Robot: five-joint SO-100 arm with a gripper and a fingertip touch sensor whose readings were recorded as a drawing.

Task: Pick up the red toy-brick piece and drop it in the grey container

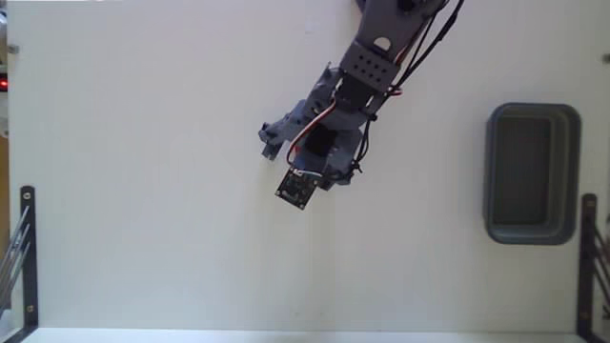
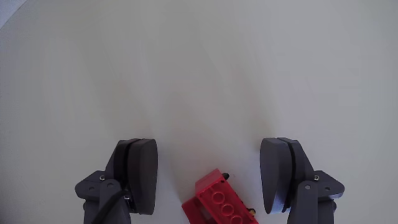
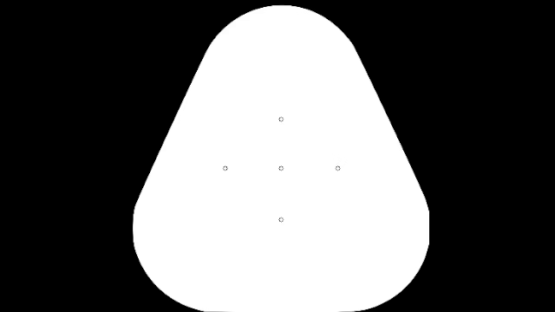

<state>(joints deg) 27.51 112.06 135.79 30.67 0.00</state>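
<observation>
Fixed view first: we see the arm (image 1: 367, 71) reaching down from the top edge over a bare white surface (image 1: 143, 191), its head tilted toward lower left. The pincer (image 1: 286, 143) is hard to read from here, as the arm's own body and a small dark board with cables cover most of it. We cannot find the red brick in this view; it is probably hidden under the arm. The grey container (image 1: 533, 232) sits well apart at the right edge, and what we see of its inside shows no brick.

Wrist view: the pincer (image 2: 213, 177) stands released, jaws spread wide, one dark finger (image 2: 140, 174) on the left and the other on the right. The red brick (image 2: 214, 202) lies between them at the bottom edge, nearer the right finger, skewed, studs facing up. It looks to be resting on the surface, touching neither finger as far as we can tell; its lower part is cut off by the frame.

Progress, as we judge it: early. The approach seems about done, with the brick bracketed. Nothing is grasped yet. Still left: clench on the brick, lift, carry across to the container, release inside. The skewed brick may twist when the jaws close.
</observation>
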